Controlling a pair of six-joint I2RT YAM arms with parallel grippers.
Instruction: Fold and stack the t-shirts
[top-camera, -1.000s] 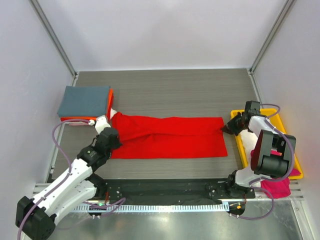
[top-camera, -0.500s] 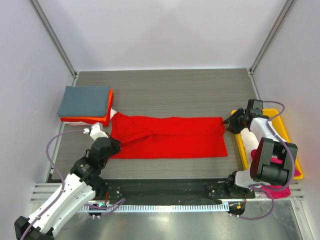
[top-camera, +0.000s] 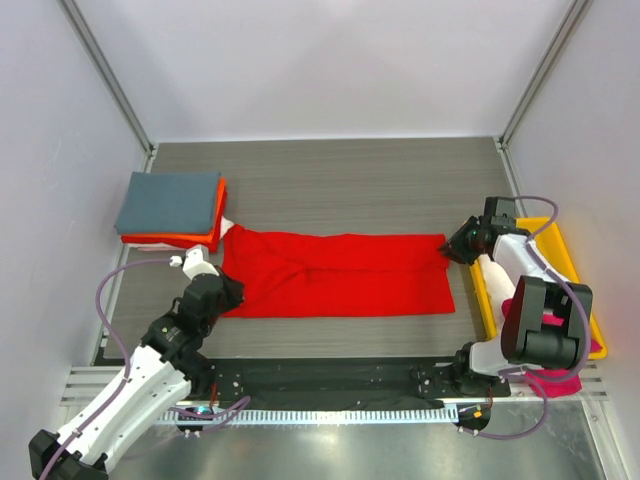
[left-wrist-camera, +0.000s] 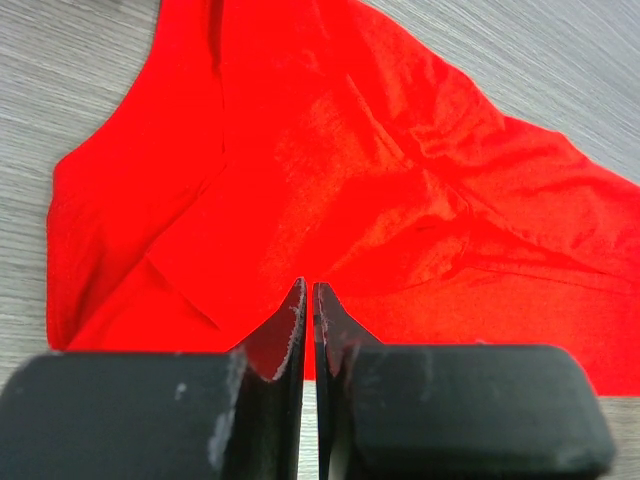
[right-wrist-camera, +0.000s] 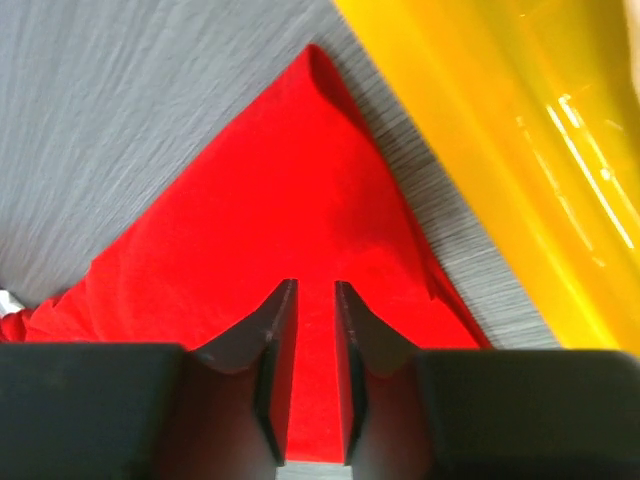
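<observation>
The bright red t-shirt (top-camera: 340, 275) lies folded into a long flat strip across the table's middle, with creases at its left end (left-wrist-camera: 330, 150). My left gripper (top-camera: 228, 292) sits low at the shirt's near-left edge. Its jaws (left-wrist-camera: 308, 285) are shut to a hairline slit, with nothing visibly pinched. My right gripper (top-camera: 452, 250) hovers over the shirt's far right corner (right-wrist-camera: 280, 200). Its fingers (right-wrist-camera: 315, 285) stand a narrow gap apart, with red cloth showing under them. A slate grey-blue t-shirt (top-camera: 168, 200) lies folded on an orange one (top-camera: 216, 228) at the far left.
The yellow tray (top-camera: 582, 290) runs along the right edge, close beside the red shirt's corner (right-wrist-camera: 500, 130). A magenta pink shirt (top-camera: 552, 372) bunches at the tray's near end, partly behind the right arm. A scrap of white cloth (top-camera: 228, 224) peeks out beside the stack.
The left gripper barely moved, staying at the shirt's left end. The right gripper's jaws parted and it stayed over the shirt's corner. The shirt lies as before.
</observation>
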